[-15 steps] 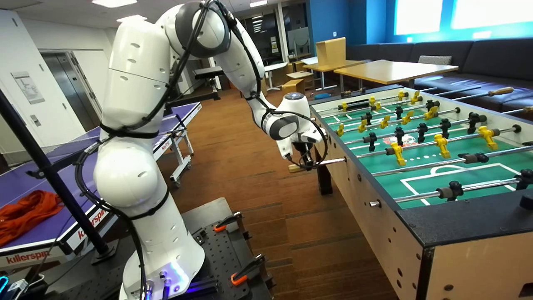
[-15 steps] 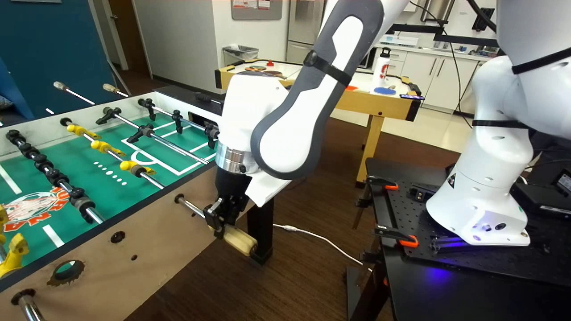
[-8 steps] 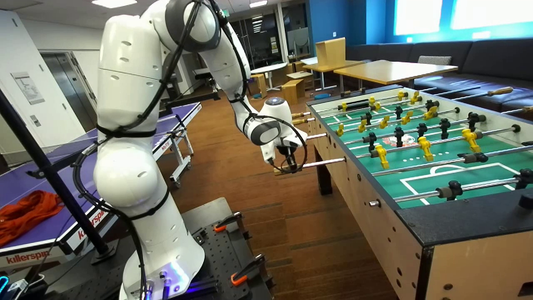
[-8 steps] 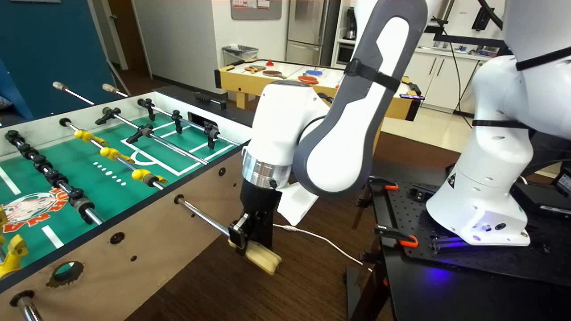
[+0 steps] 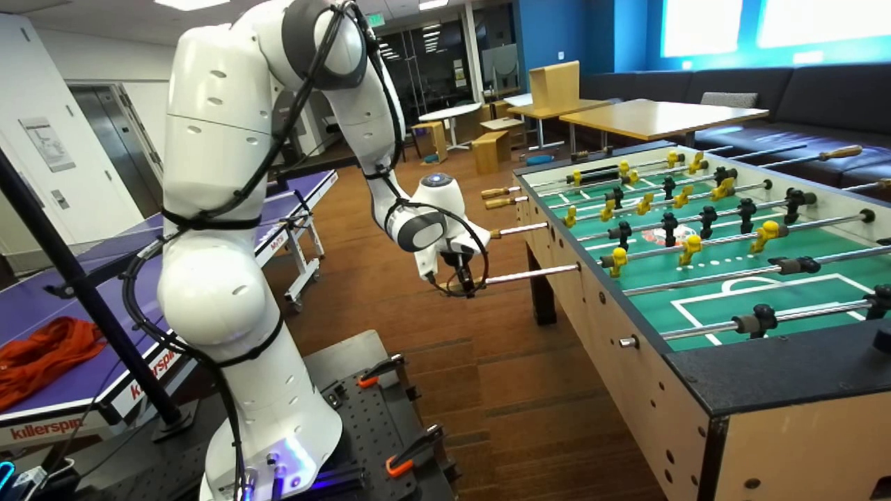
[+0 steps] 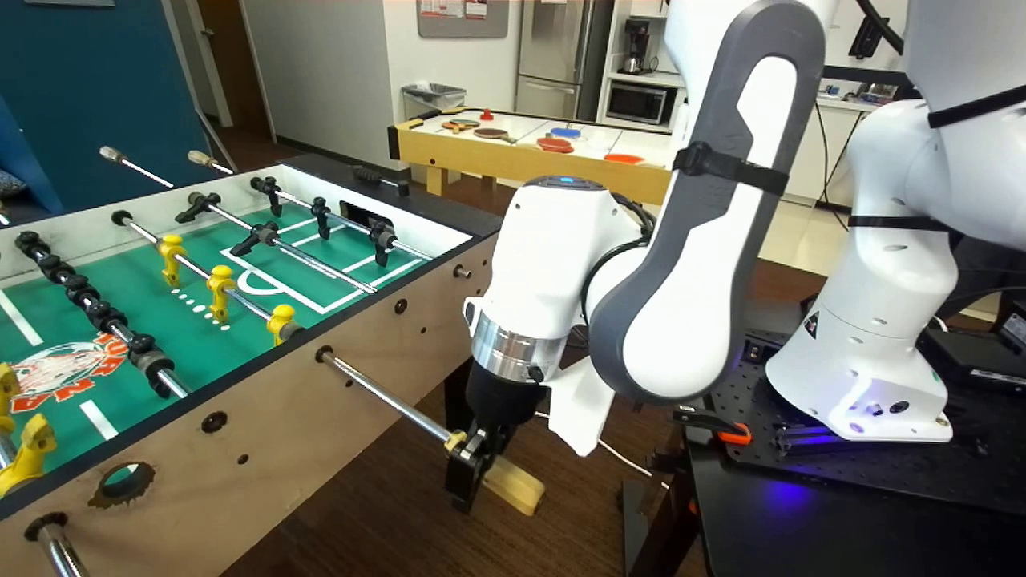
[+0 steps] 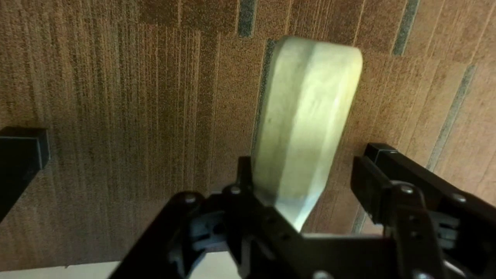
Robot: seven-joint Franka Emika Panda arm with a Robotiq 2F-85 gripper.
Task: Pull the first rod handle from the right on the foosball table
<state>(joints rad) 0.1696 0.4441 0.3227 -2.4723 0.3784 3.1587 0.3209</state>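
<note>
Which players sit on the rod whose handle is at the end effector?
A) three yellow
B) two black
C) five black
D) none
A: in both exterior views, the rod leading from the pale handle at the end effector lines up, across the table's side wall, with the stretch carrying three yellow players.

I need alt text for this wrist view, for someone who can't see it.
A pale handle points up the picture between the black fingers of the gripper, a gap showing beside one finger. Brown streaked floor fills the background; a pale strip shows at bottom left.
</note>
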